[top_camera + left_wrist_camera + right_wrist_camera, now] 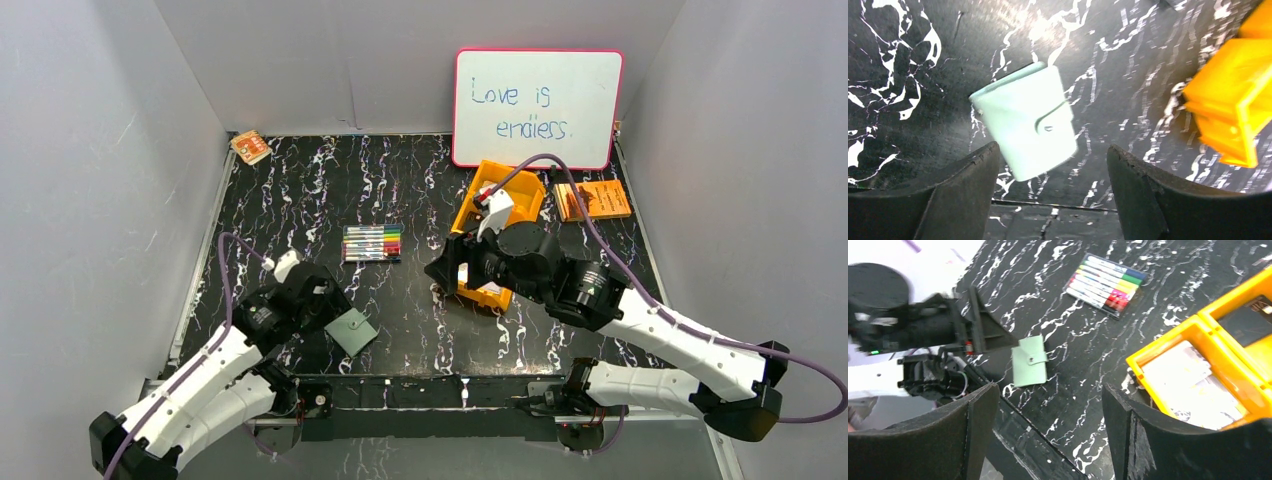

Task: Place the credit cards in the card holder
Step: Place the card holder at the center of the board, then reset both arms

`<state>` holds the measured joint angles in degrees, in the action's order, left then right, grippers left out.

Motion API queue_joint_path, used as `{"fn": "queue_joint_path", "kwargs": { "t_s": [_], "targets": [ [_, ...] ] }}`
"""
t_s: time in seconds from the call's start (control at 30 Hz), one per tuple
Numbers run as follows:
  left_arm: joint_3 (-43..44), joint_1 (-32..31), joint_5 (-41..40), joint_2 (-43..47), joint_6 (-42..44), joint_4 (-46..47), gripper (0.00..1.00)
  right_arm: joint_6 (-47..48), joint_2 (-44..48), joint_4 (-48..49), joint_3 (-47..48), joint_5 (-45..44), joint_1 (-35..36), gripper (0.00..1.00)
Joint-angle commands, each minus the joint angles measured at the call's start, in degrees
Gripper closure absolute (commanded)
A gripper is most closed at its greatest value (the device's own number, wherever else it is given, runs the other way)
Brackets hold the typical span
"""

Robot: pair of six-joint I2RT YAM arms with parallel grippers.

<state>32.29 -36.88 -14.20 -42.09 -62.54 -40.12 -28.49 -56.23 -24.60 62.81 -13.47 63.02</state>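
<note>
On your far left, the small orange-and-white packet (250, 147) lies in the back corner of the table (300, 190). Your left gripper (1052, 160) has its fingers (960, 192) wide apart and clamped on nothing. The card holder (1025, 120) lies closed and flat on the table just ahead of it, lower than the fingers. It seems to touch neither.

From above, the card holder sits cornerwise to the table edges, just to the right of that gripper and near the front edge. In the left wrist view its slightly longer axis runs away from the fingers, leaning left. The snap tab wraps over its right side.

Mid-table lies a pack of markers (372, 243). Your right gripper (1050, 390) is also spread and empty, above the table beside the orange bin (1153, 352). The whitish credit cards (1188, 385) lie in the bin's near compartment, well apart from the card holder.
</note>
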Motion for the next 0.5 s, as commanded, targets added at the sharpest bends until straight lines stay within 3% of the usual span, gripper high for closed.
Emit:
{"fn": "queue_joint_path", "kwargs": {
  "t_s": [0.0, 0.27, 0.47],
  "targets": [
    [8.98, -0.12, -5.71, 1.29, -1.78, -8.30, 0.22, -4.76, 1.29, -1.98, 1.16, -10.73, -0.09, 0.14],
    [16.98, -0.12, -5.82, 1.80, 6.52, -9.42, 0.18, -14.35, -0.54, -7.43, 2.36, -26.21, -0.09, 0.03],
    [18.05, -0.12, -9.26, 4.11, 9.89, -9.10, 0.16, -17.84, 0.56, -7.92, 1.51, -30.97, -0.10, 0.01]
  ]
}}
